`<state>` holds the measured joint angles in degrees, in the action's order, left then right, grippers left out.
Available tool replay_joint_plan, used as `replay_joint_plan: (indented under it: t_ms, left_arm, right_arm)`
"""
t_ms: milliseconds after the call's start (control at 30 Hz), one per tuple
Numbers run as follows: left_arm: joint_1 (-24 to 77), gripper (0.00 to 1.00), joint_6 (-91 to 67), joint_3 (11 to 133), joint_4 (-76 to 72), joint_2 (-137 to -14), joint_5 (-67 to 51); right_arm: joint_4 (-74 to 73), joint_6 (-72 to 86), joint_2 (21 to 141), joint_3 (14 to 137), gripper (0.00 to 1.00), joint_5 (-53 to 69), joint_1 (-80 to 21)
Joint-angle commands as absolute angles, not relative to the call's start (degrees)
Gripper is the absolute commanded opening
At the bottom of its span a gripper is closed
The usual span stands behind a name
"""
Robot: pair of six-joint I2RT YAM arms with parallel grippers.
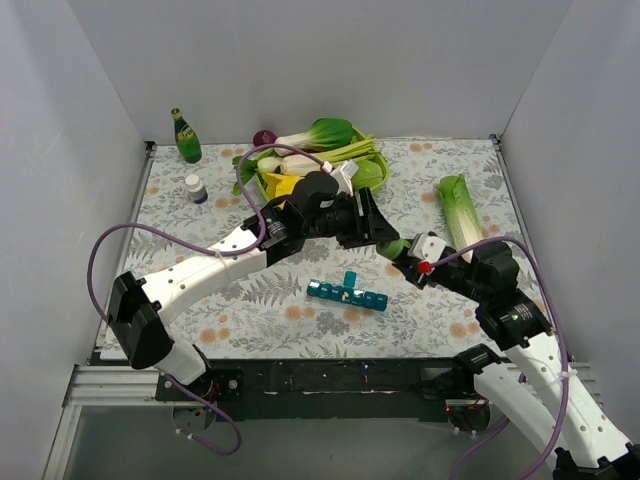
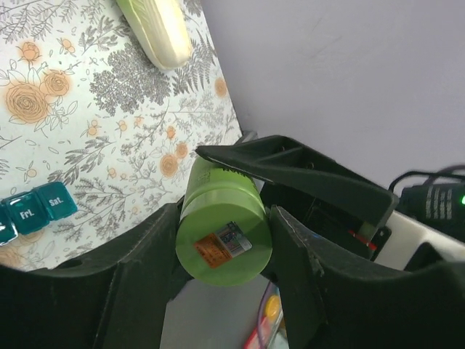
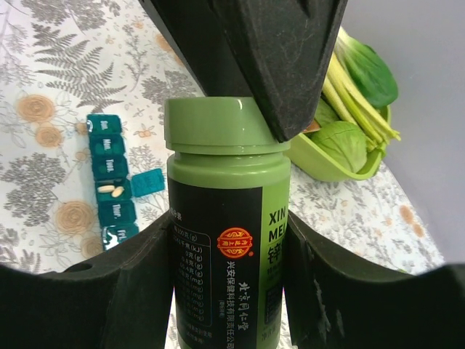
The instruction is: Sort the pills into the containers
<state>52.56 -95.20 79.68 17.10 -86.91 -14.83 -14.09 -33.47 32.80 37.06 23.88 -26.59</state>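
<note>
A green pill bottle [image 3: 225, 240] with a black label is held upright above the table, my right gripper [image 3: 227, 269] shut on its body. My left gripper [image 2: 224, 240] is shut on the bottle's green cap [image 2: 224, 233], one finger [image 3: 276, 65] pressing it from above in the right wrist view. The containers, a teal pill strip [image 1: 346, 294], lie on the floral mat below both grippers [image 1: 385, 235] [image 1: 415, 262]. One lid stands open, and two pale pills [image 3: 111, 190] lie in that compartment. Day labels show on the lids [image 2: 40, 209].
A lime-green basket [image 1: 368, 172] of leafy vegetables stands at the back middle. A long pale cabbage [image 1: 460, 205] lies at the right. A green glass bottle [image 1: 186, 137] and a small white bottle [image 1: 196, 189] stand at the back left. Grey walls surround the mat.
</note>
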Motion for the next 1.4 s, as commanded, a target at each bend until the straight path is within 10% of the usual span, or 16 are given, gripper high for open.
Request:
replay_joint_plan:
  t_ms: [0, 500, 733, 900, 1367]
  left_arm:
    - [53.79, 0.29, -86.06, 80.41, 15.02, -87.79, -28.1]
    - [53.96, 0.37, -56.26, 84.21, 29.62, -90.53, -49.65]
    - [52.39, 0.79, -55.19, 83.15, 27.71, -86.4, -46.94]
    - [45.2, 0.98, -67.11, 77.46, 17.69, -78.95, -43.33]
    - [38.58, 0.98, -92.69, 61.97, 4.04, -63.2, -41.76]
  right_arm:
    - [-9.75, -27.44, 32.96, 39.9, 0.01, 32.49, -26.63]
    - [5.16, 5.51, 34.8, 32.36, 0.01, 55.62, -23.56]
    - [19.42, 22.85, 34.98, 26.19, 0.01, 61.17, -22.15]
    - [14.96, 17.86, 34.72, 26.98, 0.01, 60.38, -21.71]
    - [-16.66, -24.73, 36.03, 40.33, 0.01, 49.41, -22.06]
